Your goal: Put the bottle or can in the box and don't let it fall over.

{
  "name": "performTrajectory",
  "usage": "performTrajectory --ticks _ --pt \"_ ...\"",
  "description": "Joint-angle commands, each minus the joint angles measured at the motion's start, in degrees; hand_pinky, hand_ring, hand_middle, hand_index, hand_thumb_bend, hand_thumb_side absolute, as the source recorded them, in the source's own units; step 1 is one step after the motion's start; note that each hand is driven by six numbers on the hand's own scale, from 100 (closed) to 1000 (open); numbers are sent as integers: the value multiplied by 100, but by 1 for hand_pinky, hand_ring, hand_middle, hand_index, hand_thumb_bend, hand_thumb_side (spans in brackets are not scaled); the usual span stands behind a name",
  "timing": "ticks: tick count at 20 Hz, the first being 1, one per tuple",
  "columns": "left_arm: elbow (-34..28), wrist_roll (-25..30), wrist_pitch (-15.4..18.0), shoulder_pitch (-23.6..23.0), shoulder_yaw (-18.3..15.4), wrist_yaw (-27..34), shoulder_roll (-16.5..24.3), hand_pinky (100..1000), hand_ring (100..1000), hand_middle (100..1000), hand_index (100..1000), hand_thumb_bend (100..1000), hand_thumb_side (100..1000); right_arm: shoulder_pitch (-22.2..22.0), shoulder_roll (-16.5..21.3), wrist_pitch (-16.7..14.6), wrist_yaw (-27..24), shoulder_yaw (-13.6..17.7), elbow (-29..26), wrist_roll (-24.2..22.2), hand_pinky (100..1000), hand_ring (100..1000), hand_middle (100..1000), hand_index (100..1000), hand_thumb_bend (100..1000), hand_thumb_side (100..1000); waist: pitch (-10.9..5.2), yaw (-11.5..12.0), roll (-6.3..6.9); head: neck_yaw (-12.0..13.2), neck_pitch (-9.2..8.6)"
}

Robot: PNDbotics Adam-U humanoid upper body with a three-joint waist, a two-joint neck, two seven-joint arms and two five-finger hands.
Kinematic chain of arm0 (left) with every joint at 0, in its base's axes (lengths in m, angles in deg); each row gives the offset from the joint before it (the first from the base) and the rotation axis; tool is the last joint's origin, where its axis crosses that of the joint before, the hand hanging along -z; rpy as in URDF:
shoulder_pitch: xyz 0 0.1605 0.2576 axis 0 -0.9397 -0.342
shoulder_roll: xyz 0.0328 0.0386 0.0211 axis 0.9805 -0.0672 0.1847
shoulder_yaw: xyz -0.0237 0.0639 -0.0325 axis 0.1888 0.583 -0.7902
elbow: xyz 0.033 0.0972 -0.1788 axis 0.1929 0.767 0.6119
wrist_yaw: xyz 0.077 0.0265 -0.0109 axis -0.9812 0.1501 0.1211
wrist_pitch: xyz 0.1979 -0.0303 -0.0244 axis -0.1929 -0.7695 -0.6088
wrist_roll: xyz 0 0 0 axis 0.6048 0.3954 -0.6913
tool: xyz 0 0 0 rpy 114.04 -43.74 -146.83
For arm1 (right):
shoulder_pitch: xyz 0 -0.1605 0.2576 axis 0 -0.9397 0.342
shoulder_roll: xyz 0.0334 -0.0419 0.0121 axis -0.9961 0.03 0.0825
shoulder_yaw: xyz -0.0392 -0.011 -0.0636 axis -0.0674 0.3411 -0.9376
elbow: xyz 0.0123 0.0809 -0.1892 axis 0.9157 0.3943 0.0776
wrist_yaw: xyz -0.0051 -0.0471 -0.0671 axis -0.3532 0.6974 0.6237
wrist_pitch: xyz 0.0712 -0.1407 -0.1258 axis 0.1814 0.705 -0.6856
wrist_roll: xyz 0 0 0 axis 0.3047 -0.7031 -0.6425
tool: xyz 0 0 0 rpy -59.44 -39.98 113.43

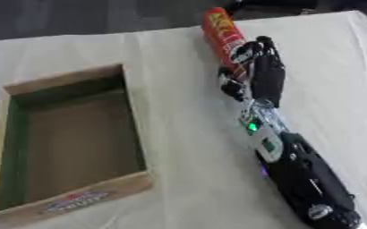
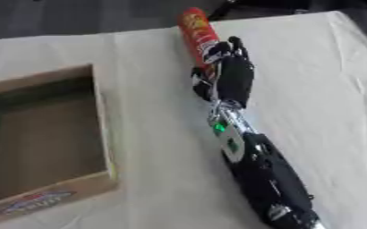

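Observation:
A tall red can [image 1: 222,31] with yellow print stands on the white-clothed table at the far middle. My right hand [image 1: 266,74] reaches it from the lower right, with fingers and thumb curled round its lower part. The can's base is hidden behind the hand, so I cannot tell whether it touches the cloth. The open cardboard box [image 1: 134,120] lies to the left of the arm with nothing showing inside; its dark green inner wall is on the left side. My left hand shows in no view.
The white cloth [image 1: 186,147] covers the table between box and arm. The table's far edge [image 1: 155,31] runs just behind the can, with dark floor beyond. My right forearm [image 1: 304,174] crosses the lower right.

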Motion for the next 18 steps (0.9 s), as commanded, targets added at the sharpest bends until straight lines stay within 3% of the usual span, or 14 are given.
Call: performTrajectory --ticks 1,6,14,18 --pt "-74 14 12 34 -27 28 118 888 840 797 644 1000 310 31 31 1215 -124 -10 -19 1396 285 708 742 629 445 100 -75 11 15 -10 -71" --pt "-73 17 16 30 -28 31 118 889 840 796 643 1000 305 34 34 1010 -239 -4 -54 1502 264 663 665 586 407 100 -72 8 19 -12 -74" --pt "-74 19 23 41 -30 35 112 893 841 796 642 1000 296 39 17 697 -441 59 -115 1506 229 650 656 545 263 100 -59 12 28 -11 -89" --pt "-74 21 28 41 -30 38 107 893 841 796 641 1000 290 53 17 548 -425 106 -123 1506 221 639 644 532 252 100 -46 7 37 -15 -94"
